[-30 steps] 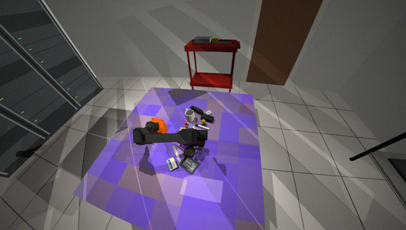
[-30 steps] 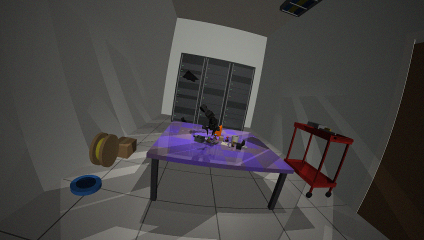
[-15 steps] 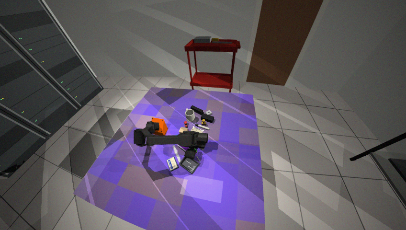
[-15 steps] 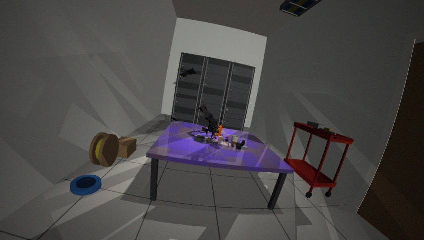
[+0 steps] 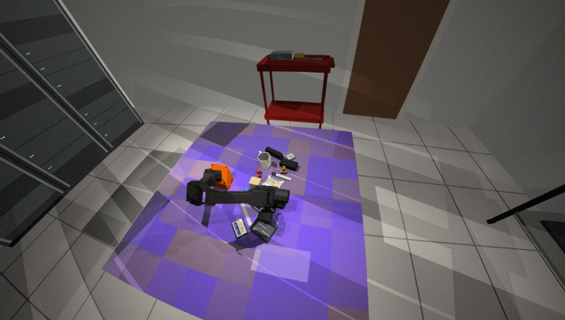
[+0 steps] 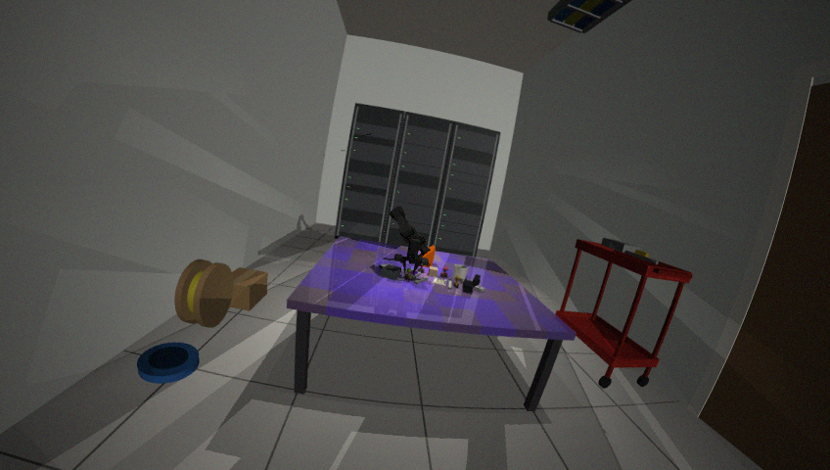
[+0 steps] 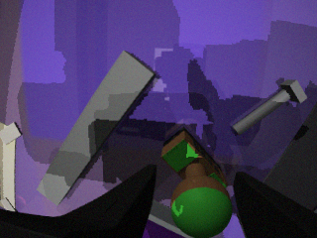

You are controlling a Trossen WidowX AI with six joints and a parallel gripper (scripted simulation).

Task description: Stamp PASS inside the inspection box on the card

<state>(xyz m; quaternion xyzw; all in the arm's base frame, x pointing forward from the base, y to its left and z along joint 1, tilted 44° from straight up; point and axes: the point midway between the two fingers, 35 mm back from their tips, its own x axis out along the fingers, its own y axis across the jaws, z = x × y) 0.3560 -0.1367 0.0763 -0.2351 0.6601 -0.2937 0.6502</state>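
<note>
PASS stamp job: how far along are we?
Done: nothing yet; the card shows no print I can make out.
In hand: the open claw straddles the green-knobbed stamp, not gripping it.
Left: grasp, ink on the pad, print in the box, return the stamp to the bench.
</note>
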